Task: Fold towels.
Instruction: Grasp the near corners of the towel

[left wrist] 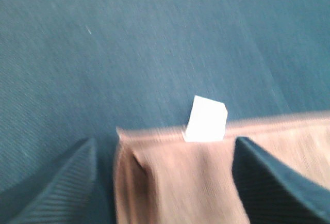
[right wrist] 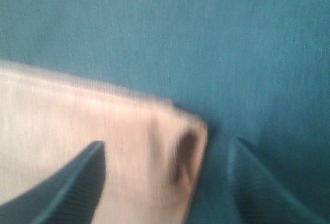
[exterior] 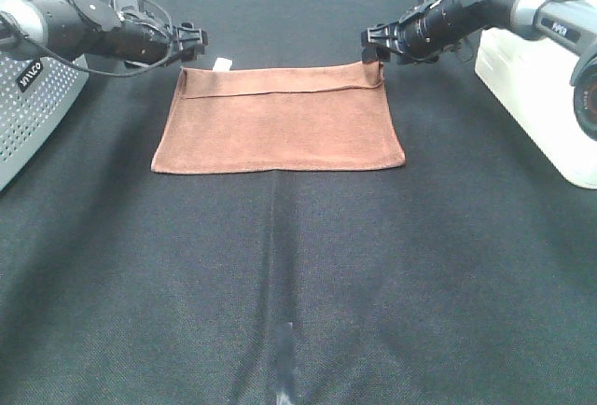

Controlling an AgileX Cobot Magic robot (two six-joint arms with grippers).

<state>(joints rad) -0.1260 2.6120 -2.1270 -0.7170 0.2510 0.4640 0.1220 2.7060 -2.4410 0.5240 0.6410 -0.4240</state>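
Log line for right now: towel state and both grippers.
towel flat on table, far-right corner curled | left gripper open, straddling far corner by tag | right gripper open, straddling curled corner

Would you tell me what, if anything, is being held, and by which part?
Nothing looks held: left end effector and right end effector stand open, each straddling a far corner of the towel.

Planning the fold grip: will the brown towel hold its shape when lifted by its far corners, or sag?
Likely sags: the towel is thin cloth, and its corner by the right claw curls upward. Probably light, since it lies flat in a thin layer. The folded-over far edge suggests it creases easily.
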